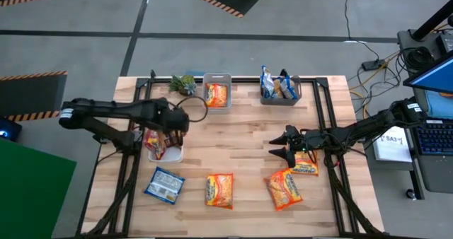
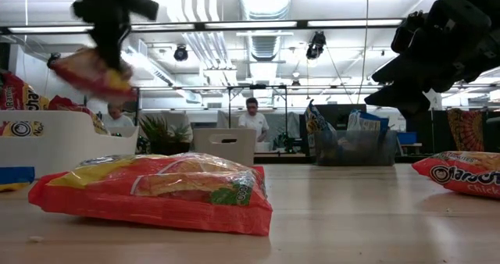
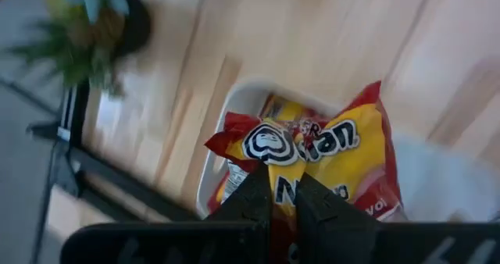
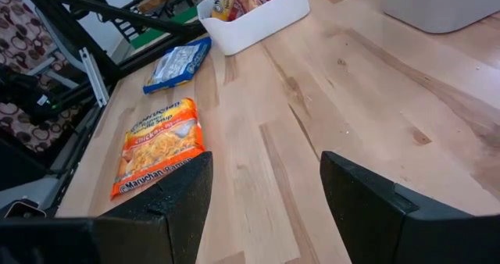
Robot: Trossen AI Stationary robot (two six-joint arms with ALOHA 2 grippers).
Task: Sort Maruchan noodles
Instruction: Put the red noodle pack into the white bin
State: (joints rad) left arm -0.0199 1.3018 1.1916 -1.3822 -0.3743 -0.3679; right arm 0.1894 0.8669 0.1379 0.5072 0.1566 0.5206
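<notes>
My left gripper [image 3: 275,198] pinches a crinkly red-and-yellow Maruchan packet [image 3: 328,158] by its edge, hanging it over the white bin [image 1: 167,153] of matching reds so it can drop in. Loose flat packets lie ahead: blue [image 1: 165,184], orange [image 1: 219,190]. My right gripper [image 4: 266,190] hovers spread wide, empty, beside two orange packets [image 1: 291,181].

Left gripper [image 1: 170,134] fingers pinched together, right gripper [image 1: 277,148] fingers spread wide
</notes>
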